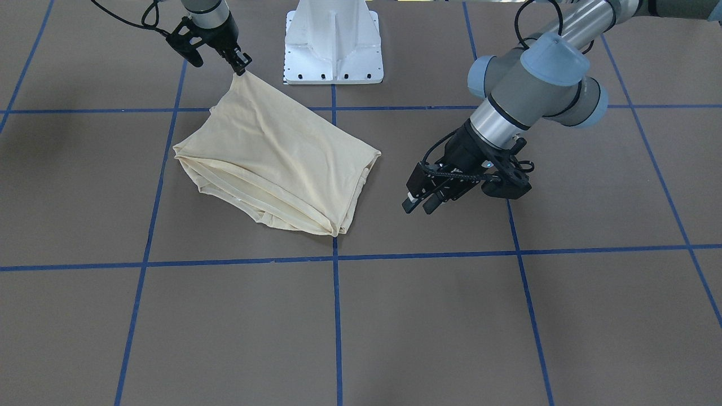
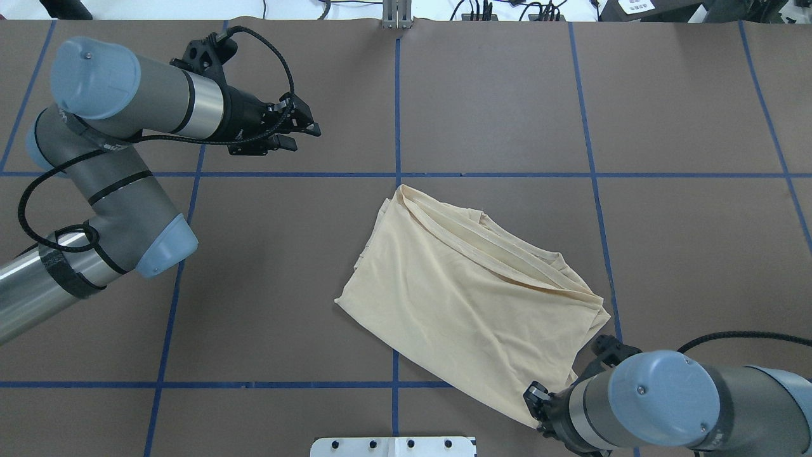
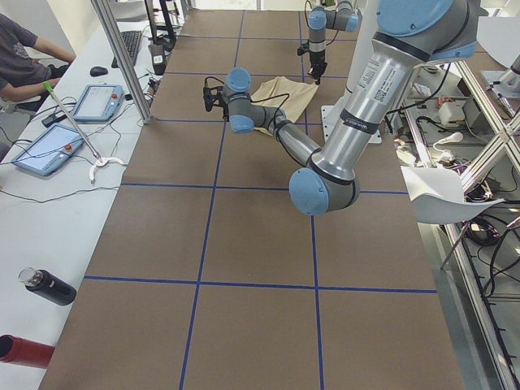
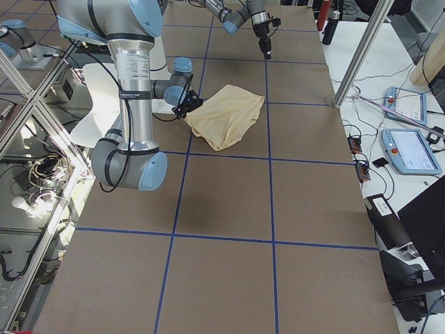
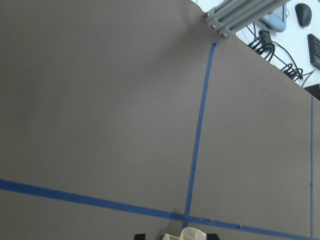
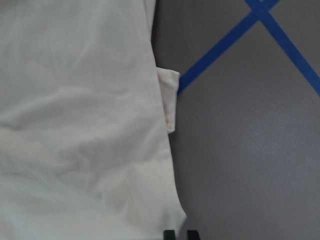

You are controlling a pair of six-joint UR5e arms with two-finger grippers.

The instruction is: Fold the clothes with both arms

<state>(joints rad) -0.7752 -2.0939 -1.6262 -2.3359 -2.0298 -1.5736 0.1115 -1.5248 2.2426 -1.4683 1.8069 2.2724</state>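
Item: cream shirt point(image 1: 276, 163), loosely folded, is lying on the brown table point(image 1: 451, 316). Right claw point(image 1: 241, 65) is clamping its raised corner. Left claw point(image 1: 418, 207) is hovering near the shirt, fingers apart.

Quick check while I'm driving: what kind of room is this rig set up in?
Most likely a robotics lab: a brown table gridded with blue tape, teach pendants on a side bench, and a person seated at a keyboard.

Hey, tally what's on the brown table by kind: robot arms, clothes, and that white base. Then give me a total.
robot arms: 2, the left arm and the right arm
shirt: 1
white pedestal base: 1
total: 4
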